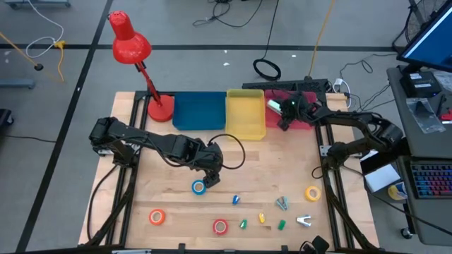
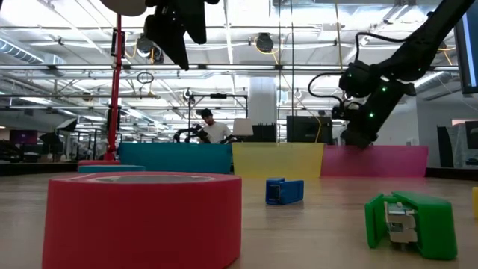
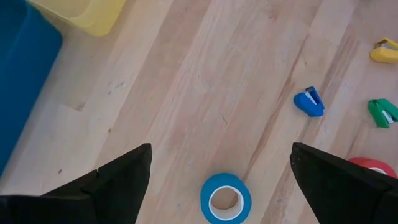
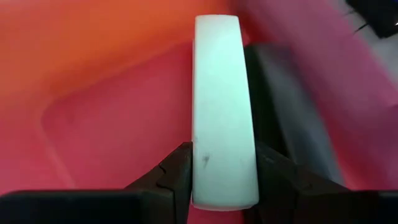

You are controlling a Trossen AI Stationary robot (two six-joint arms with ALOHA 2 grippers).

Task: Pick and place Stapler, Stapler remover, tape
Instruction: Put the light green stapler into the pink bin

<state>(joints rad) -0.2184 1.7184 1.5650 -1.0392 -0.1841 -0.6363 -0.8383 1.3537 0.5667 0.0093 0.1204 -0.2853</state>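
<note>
My right gripper (image 1: 277,107) reaches over the pink bin (image 1: 302,121) at the back right, shut on a pale white stapler (image 4: 224,93). My left gripper (image 3: 221,149) hangs open above the blue tape roll (image 3: 226,199), which lies flat on the table and shows between the fingers without touching them. The yellow roll (image 1: 313,192), orange roll (image 1: 157,216) and red roll (image 1: 220,226) lie flat nearer the front. A small pale stapler remover (image 1: 304,221) lies at the front right. My right gripper pinches the stapler's two long sides near its near end (image 4: 224,180) between both fingers (image 4: 177,174). The stapler runs on along the fingers, out beyond their tips, slanting down over the pink bin's floor (image 4: 118,124). Whether its far end touches the bin, I cannot tell.
A blue bin (image 1: 198,111) and a yellow bin (image 1: 246,113) stand beside the pink one along the back. A red desk lamp (image 1: 131,44) stands at the back left. Several small coloured staplers (image 1: 262,218) lie scattered near the front edge.
</note>
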